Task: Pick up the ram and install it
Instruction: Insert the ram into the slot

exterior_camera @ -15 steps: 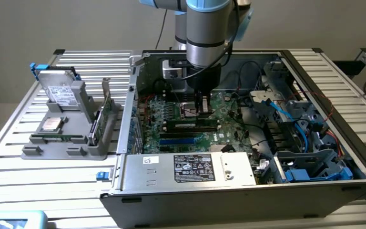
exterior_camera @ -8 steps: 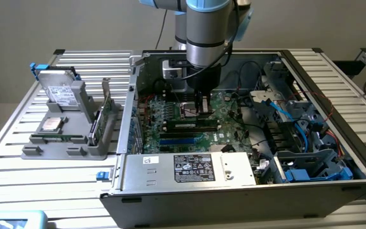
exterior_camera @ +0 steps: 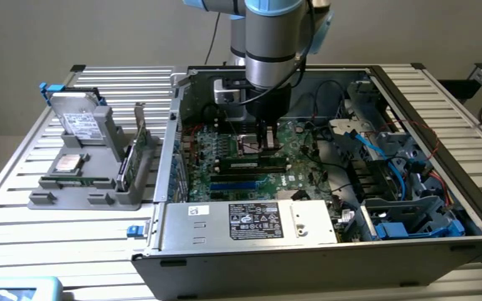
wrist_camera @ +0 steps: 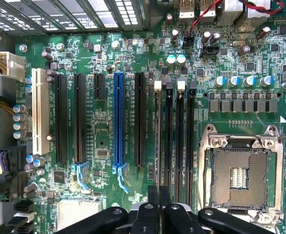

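Upright arm; fingers together

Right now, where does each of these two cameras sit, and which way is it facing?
Exterior view: off the arm, raised, looking down into the open black computer case on the slatted metal table; the grey-and-blue robot arm reaches in.
Wrist view: on the wrist, facing the green motherboard head-on; the black gripper, shut, shows.
Shared: the motherboard and the gripper.
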Motion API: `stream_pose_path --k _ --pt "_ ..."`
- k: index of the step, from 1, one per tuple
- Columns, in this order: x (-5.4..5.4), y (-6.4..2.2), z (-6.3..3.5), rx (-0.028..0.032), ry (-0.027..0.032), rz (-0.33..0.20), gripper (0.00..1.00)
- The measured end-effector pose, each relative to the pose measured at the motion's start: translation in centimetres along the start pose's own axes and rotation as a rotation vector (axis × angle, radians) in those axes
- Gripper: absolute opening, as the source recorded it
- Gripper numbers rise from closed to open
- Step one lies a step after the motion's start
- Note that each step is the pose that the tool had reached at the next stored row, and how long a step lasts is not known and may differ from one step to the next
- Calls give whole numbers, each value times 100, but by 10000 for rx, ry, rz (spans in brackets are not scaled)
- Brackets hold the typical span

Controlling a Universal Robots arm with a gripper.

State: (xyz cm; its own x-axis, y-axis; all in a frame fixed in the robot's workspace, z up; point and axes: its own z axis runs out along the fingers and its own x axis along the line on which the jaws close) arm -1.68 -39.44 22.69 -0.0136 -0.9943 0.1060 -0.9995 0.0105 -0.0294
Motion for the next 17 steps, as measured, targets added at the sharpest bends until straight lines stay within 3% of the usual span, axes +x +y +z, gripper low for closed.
stream_pose_path --k 17 --pt "-1 10 11 32 -48 5 12"
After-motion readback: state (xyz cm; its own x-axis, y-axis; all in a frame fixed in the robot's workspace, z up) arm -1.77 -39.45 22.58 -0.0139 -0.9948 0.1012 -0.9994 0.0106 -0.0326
